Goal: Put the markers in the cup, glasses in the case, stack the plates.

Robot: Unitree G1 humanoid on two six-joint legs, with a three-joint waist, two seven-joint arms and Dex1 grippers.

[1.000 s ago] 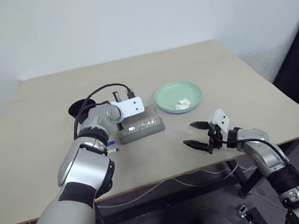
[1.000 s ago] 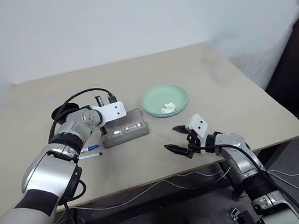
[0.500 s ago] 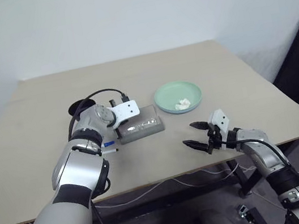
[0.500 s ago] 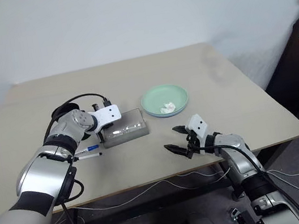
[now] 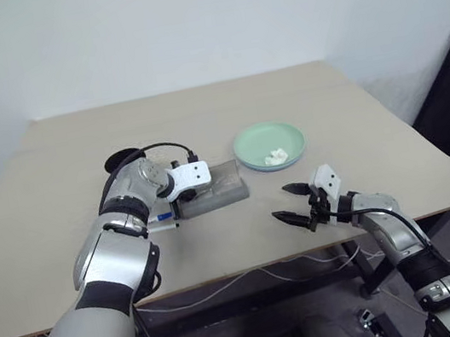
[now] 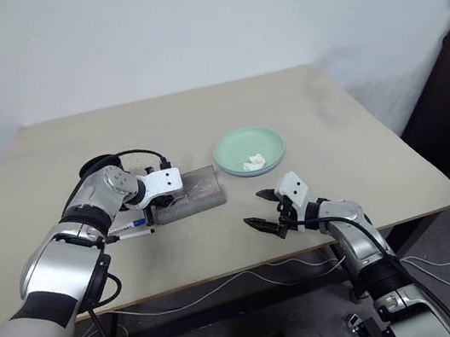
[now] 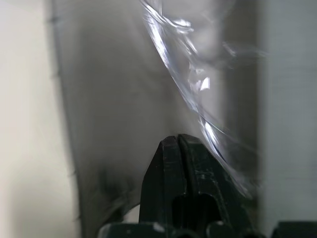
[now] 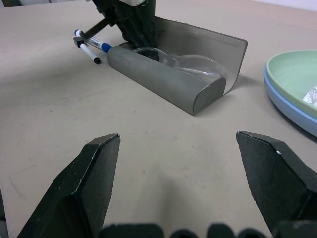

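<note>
From the head camera, the grey, long rectangular case (image 5: pixel 211 190) with its translucent hinged lid is taken as the landmark. The left gripper (image 5: pixel 179 195) is seen pressed down into the case's left end, fingers closed together. The black tapered cup (image 5: pixel 123 161) stands just behind and left of the case, partly hidden by the arm. The two white-barrelled markers (image 6: pixel 131 228) lie on the beige table (image 5: pixel 282 98) at the case's left front, close up by its end. The mint green plate stacked on the light blue one (image 5: pixel 268 145) sits to the case's right, a white crumpled scrap lying in it. The right gripper (image 5: pixel 295 203) hovers well right and in front of the case, fingers spread wide and empty.

In the left wrist view, the shut black fingertips (image 7: pixel 178 148) are met by clear curved lenses of the plastic glasses (image 7: pixel 198 84), lying inside the case.

In the right wrist view, the lid is shown raised upright behind the glasses (image 8: pixel 193 62), the markers (image 8: pixel 89 47) beyond the case's far end.

Risk is judged here: a lens could be scratched or the clear plastic bent by a hard push, and the light case could be shoved into the markers, rolling them away
</note>
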